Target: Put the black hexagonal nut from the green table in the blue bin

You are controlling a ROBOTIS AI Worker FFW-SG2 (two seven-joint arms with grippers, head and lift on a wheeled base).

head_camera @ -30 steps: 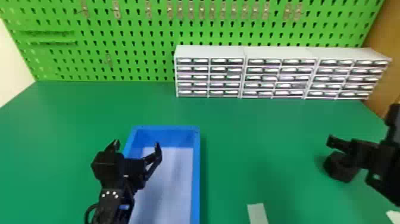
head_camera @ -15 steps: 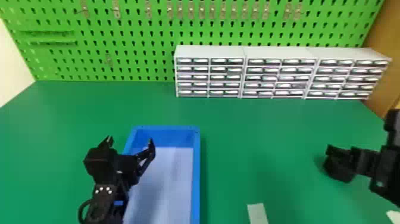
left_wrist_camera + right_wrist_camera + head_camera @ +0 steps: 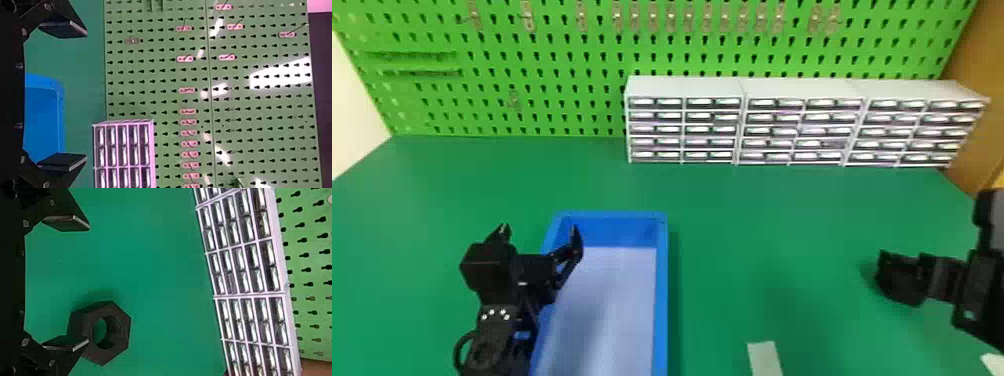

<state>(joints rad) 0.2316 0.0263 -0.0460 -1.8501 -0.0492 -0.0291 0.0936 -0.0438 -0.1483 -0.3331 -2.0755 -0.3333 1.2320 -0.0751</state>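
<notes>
Now my right gripper, a black one with two flat fingers (image 3: 88, 284), has shifted a little over the last second, so that in the head view it covers more of the thick black hexagonal nut with the round hole (image 3: 83, 321). The nut itself has kept its place, lying on the smooth green table (image 3: 772, 225), well to the right of the deep blue rectangular bin (image 3: 662, 300). My right jaws stand wide apart with nothing between them. The nut lines up with one finger rather than the gap, so I judge the reach is under way but the aim is still off; closing from here could nudge the nut aside. I'd shift sideways to centre it, then lower and squeeze.

Meanwhile my left gripper, also black (image 3: 85, 96), has drifted leftward from over the bin to its left edge, its fingers spread wide and empty. That seems useful: it gives the right arm a freer way in for the drop, once I have the nut gripped.
</notes>
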